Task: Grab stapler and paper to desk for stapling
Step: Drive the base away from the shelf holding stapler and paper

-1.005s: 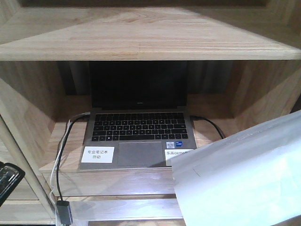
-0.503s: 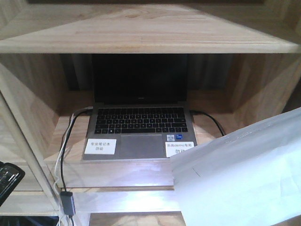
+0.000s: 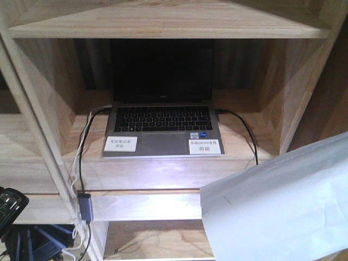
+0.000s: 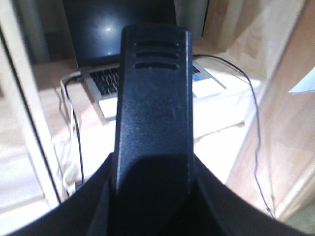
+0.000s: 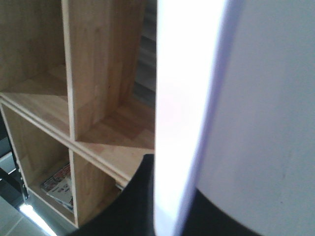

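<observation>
The paper (image 3: 283, 206) hangs in the air at the near right, a plain white sheet tilted up in front of the wooden shelving unit (image 3: 163, 22), touching no shelf. In the right wrist view it (image 5: 256, 123) fills the right half nearly edge-on, and the right pincer (image 5: 167, 211) is closed on its lower edge, black parts showing on both sides of the sheet.

The left pincer (image 4: 152, 189) grips the stapler (image 4: 152, 108), whose black body with three short slots near its far end points at the shelving; dark fingers (image 4: 93, 201) flank it.

An open laptop (image 3: 161, 117) with a dark screen sits in the middle compartment. Its palm rest bears two white labels: the left label (image 3: 120, 144) is too blurred to read, while the right label (image 3: 205, 146) shows Chinese print ending in 勿动. A small blue sticker (image 3: 202, 134) lies just above it, illegible. Cables (image 3: 247, 136) run from both sides of the laptop. Magazines (image 5: 58, 184) lie in an upper compartment.
</observation>
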You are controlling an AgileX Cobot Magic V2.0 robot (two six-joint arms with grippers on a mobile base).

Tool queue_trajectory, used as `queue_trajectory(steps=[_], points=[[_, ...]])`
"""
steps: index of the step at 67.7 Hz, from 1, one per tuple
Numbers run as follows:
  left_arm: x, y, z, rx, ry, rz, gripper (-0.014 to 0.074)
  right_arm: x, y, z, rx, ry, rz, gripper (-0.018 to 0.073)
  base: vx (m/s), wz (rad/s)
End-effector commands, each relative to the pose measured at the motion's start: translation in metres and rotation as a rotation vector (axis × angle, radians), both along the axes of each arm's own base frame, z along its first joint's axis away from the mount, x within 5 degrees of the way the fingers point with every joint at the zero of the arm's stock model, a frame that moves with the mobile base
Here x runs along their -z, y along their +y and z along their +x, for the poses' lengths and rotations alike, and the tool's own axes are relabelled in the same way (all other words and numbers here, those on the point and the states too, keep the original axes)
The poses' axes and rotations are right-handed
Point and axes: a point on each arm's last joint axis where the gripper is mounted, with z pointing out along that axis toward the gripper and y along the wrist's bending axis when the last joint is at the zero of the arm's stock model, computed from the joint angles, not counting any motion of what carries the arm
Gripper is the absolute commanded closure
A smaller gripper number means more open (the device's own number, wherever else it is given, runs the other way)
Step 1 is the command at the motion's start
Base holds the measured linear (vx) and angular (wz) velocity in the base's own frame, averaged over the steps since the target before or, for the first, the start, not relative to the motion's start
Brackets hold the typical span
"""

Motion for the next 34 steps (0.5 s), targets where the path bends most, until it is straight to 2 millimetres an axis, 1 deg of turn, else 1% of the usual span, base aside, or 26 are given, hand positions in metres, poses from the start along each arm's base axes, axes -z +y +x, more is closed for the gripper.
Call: queue_trajectory(steps=[1,34], points=[[-0.0194,-0.0005,0.0018,-0.009,-0.119,-0.077,0.0603,-0.0136,0.0007,-0.0018,-0.011,-0.082,0.01,0.0564,-0.17,0.06],[-0.0194,-0.0005,0.0018,-0.009,-0.119,-0.077,0.0603,-0.0136,0.0007,-0.0018,-0.011,-0.082,0.01,0.0564,-0.19,0.01]])
